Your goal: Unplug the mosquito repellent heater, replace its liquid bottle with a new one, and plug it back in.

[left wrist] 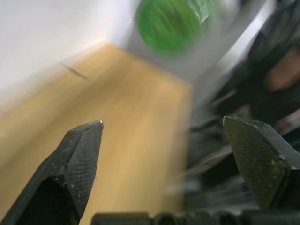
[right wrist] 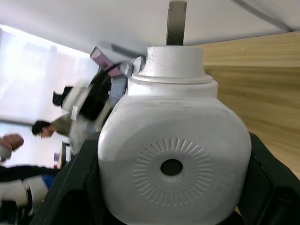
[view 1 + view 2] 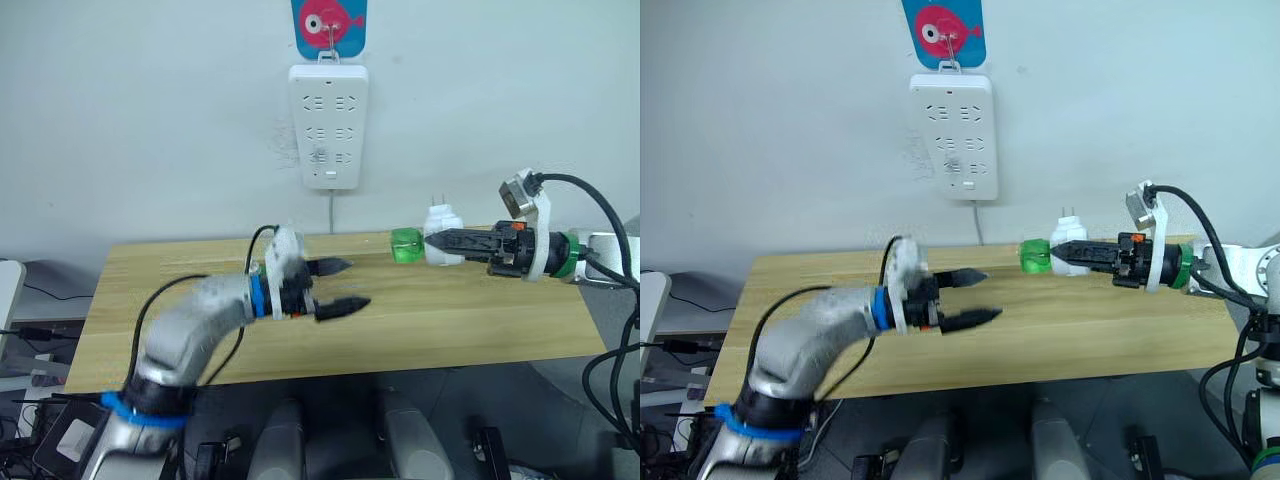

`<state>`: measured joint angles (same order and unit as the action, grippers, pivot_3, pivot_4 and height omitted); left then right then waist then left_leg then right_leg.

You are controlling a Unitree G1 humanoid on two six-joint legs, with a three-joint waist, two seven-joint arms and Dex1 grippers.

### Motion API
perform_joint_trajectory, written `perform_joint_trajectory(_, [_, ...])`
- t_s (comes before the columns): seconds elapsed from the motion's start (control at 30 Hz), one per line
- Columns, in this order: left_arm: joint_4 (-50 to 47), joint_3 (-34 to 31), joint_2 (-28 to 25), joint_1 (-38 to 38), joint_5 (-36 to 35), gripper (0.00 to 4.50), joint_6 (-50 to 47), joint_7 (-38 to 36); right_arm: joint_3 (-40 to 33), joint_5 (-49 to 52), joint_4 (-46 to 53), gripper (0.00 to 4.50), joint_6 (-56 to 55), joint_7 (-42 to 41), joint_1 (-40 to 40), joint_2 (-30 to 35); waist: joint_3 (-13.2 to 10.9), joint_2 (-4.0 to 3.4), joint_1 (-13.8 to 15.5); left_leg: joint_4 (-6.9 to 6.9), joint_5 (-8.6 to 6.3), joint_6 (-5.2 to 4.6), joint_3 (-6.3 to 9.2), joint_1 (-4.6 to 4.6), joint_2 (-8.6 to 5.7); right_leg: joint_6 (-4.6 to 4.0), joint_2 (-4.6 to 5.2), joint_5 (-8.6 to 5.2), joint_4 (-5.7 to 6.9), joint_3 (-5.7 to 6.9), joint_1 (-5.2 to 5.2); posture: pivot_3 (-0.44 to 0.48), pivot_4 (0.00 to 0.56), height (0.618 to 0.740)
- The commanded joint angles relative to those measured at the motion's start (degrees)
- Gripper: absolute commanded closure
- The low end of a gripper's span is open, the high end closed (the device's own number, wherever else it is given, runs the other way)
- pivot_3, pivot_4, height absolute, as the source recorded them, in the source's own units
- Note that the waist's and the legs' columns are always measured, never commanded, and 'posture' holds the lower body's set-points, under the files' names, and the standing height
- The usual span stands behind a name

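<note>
My right gripper [image 3: 432,241] is shut on the white mosquito repellent heater [image 3: 443,220], holding it above the table's far right part with its prongs pointing up, away from the socket strip. A green liquid bottle [image 3: 406,246] sticks out of the heater toward the left. In the right wrist view the heater [image 2: 173,159] sits between the two black fingers. My left gripper [image 3: 352,285] hangs open over the middle of the table, its fingertips pointing at the green bottle [image 1: 171,23], a short gap away and touching nothing.
A white multi-socket power strip [image 3: 328,125] hangs on the wall under a blue hook with a pink fish, its cord dropping behind the wooden table [image 3: 450,320]. Black cables trail from both arms. A person is visible far off in the right wrist view.
</note>
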<state>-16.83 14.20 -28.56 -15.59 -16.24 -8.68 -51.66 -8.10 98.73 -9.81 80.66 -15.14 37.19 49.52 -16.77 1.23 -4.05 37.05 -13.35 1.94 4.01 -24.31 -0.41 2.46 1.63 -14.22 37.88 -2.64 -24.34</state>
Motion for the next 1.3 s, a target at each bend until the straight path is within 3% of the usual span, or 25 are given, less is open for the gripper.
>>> perform_joint_trajectory(0.03, [6.20,1.24,2.44,-2.58,18.32,0.02,36.01,7.86,0.65,8.41,-1.16,1.49,0.93,1.75,2.83,1.05,0.00,0.00,0.87,0.03,0.00,-0.01,-0.01,0.00,0.00,-0.03,0.01,0.02,-0.01,-0.01,0.00,-0.088,0.281,0.740])
perform_joint_trajectory(0.17, [17.13,0.13,4.39,-8.65,28.48,0.02,54.12,16.53,3.32,11.41,-0.35,1.49,2.34,1.68,3.59,2.72,0.01,0.00,1.62,0.16,0.05,-0.11,0.00,-0.02,-0.01,0.07,0.01,0.12,-0.04,0.01,0.11,-0.068,0.279,0.740])
perform_joint_trajectory(0.27, [23.86,0.31,4.43,-13.44,32.80,0.02,62.53,20.58,4.90,12.37,0.05,1.49,2.42,1.57,3.85,3.53,0.00,0.00,1.80,0.20,0.05,-0.13,0.00,-0.08,-0.04,0.18,0.01,0.19,-0.13,0.03,0.13,-0.066,0.279,0.740])
perform_joint_trajectory(0.53, [34.48,2.84,5.52,-21.73,37.42,0.02,70.59,25.44,7.12,13.80,-0.63,1.49,1.07,2.61,5.44,3.57,0.01,0.00,2.00,0.20,0.04,-0.14,0.13,-0.13,-0.06,0.22,0.03,0.23,0.05,0.17,0.04,-0.068,0.273,0.740])
perform_joint_trajectory(0.63, [35.78,3.27,5.23,-22.63,37.72,0.60,72.45,26.31,7.27,14.23,-0.21,1.49,0.76,2.63,5.23,3.81,0.01,0.00,1.94,0.18,0.04,-0.14,0.15,-0.13,-0.06,0.22,0.03,0.23,0.07,0.18,0.04,-0.075,0.269,0.740])
perform_joint_trajectory(0.8, [37.54,4.41,4.71,-23.32,37.37,2.21,72.71,26.22,7.03,14.27,1.15,1.49,0.63,2.00,4.05,4.26,0.01,0.00,1.97,0.23,0.04,-0.14,0.17,-0.14,-0.06,0.22,0.03,0.23,0.10,0.19,0.04,-0.075,0.269,0.740])
perform_joint_trajectory(0.93, [38.38,5.27,4.68,-23.89,36.28,2.35,72.37,25.82,7.04,14.27,2.32,1.49,0.71,1.45,3.45,4.80,0.01,0.00,1.94,0.24,0.04,-0.14,0.18,-0.13,-0.06,0.22,0.02,0.23,0.11,0.19,0.04,-0.075,0.269,0.740])
perform_joint_trajectory(1.03, [37.92,8.85,4.04,-24.18,27.31,2.35,70.14,20.63,7.19,14.27,3.20,1.49,0.72,0.96,3.04,5.40,0.01,0.00,1.93,0.25,0.04,-0.14,0.20,-0.14,-0.06,0.22,0.02,0.23,0.12,0.22,0.04,-0.075,0.269,0.740])
perform_joint_trajectory(1.1, [33.86,12.07,3.26,-23.56,13.56,2.35,62.62,12.25,7.26,13.77,4.01,1.49,1.03,0.23,2.85,5.93,0.01,-0.01,1.83,0.25,0.04,-0.14,0.20,-0.14,-0.06,0.21,0.02,0.23,0.12,0.21,0.04,-0.085,0.259,0.740])
perform_joint_trajectory(1.17, [26.70,12.76,2.33,-22.92,-2.66,2.35,44.42,2.81,6.81,10.77,6.01,1.49,2.55,-2.40,2.32,6.51,0.01,-0.02,1.53,0.26,0.04,-0.14,0.21,-0.14,-0.05,0.21,0.02,0.23,0.14,0.21,0.03,-0.083,0.259,0.740])
perform_joint_trajectory(1.3, [16.43,8.89,-1.07,-25.74,-27.63,2.35,4.45,-3.48,6.47,7.03,8.30,1.49,4.07,-7.24,1.45,7.43,0.01,-0.02,1.09,0.42,0.04,-0.14,0.52,-0.24,-0.03,0.22,-0.04,0.23,0.16,0.37,0.04,-0.079,0.260,0.740])
